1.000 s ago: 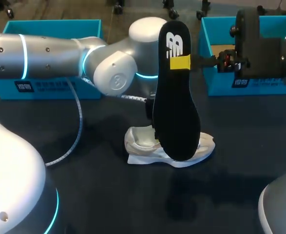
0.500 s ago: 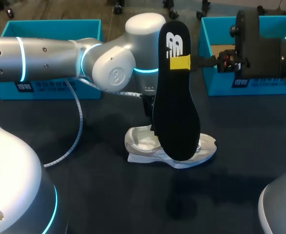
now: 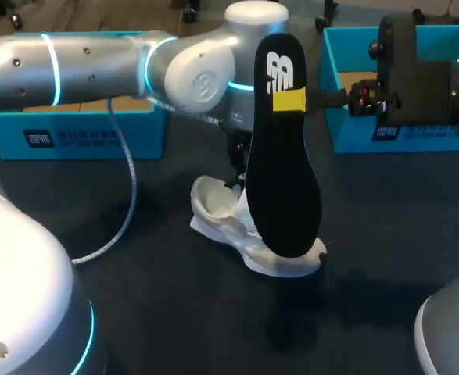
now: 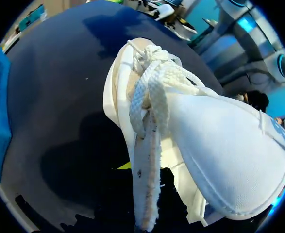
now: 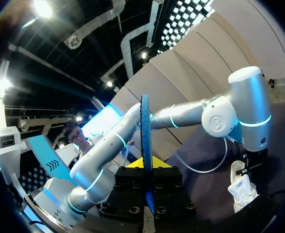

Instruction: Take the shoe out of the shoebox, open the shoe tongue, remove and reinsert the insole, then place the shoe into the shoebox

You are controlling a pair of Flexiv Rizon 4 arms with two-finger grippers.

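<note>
Shoe [image 3: 221,223], white, lies on the dark table [image 3: 159,312] between 2 blue boxes, left box [image 3: 80,141] and right box [image 3: 354,137], and outside both. Left gripper [image 4: 142,194] is on it, pinching the laced edge of the opening. Right gripper [image 3: 289,100] is clamped on the black insole [image 3: 284,180], upright with its wide end down.

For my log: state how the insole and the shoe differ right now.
The insole is black, the shoe white. The insole is a thin flat sheet; the shoe is bulky and laced. The insole stands upright, clamped in the right gripper; the shoe is down on the table. Both are outside the boxes.
</note>
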